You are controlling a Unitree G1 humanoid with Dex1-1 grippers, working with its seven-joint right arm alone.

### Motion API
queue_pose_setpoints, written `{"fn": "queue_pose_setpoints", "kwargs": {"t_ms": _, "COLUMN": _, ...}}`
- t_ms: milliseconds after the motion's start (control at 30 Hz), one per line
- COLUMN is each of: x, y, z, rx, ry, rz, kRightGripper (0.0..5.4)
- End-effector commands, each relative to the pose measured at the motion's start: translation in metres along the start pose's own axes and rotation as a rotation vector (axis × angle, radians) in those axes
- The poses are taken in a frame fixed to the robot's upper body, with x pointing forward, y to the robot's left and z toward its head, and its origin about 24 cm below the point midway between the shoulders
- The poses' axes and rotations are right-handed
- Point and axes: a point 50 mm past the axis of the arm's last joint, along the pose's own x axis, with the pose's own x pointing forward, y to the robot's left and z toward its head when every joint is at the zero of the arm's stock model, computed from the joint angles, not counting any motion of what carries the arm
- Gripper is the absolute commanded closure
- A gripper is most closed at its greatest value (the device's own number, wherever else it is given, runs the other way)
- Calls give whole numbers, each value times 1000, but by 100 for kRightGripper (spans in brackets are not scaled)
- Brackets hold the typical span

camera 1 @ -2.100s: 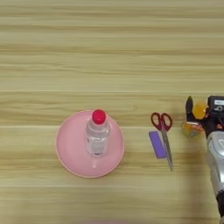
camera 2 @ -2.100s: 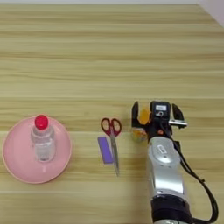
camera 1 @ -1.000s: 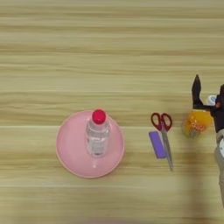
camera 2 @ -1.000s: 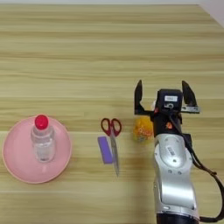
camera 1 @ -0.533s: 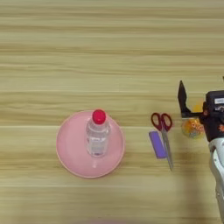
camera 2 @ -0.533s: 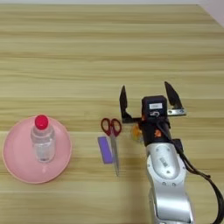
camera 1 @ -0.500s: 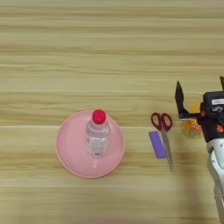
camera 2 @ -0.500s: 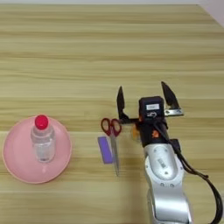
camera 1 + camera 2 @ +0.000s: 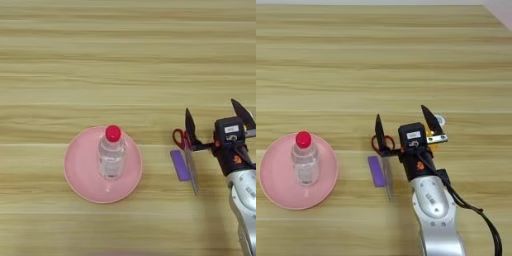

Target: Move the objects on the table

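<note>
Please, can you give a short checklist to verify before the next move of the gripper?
1. Gripper open: ok, fingers spread wide.
2. Nothing held: ok.
3. Gripper over the scissors: ok, left finger above the red handles.
4. Purple block clear of scissors: not ok, it lies close beside the blade.
5. Orange bottle: cannot tell, only a white cap and bits of orange show around the right finger.
6. Clear bottle upright on pink plate: ok.

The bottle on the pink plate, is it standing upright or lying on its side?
Upright. The bottle stands on the pink plate, and its red cap is at the top, above the clear body.
</note>
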Motion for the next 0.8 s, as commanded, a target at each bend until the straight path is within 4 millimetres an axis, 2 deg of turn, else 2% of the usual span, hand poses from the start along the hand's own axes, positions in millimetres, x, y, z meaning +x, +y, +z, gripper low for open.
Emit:
{"fn": "queue_pose_setpoints", "kwargs": {"t_ms": 33, "x": 10, "y": -4, "z": 7, "rx": -30, "ry": -55, "rz": 16, "kRightGripper": 5}}
{"fn": "queue_pose_setpoints", "kwargs": {"t_ms": 800, "x": -5, "y": 19, "z": -20, "rx": -16, "ry": 81, "rz": 117, "kRightGripper": 5}}
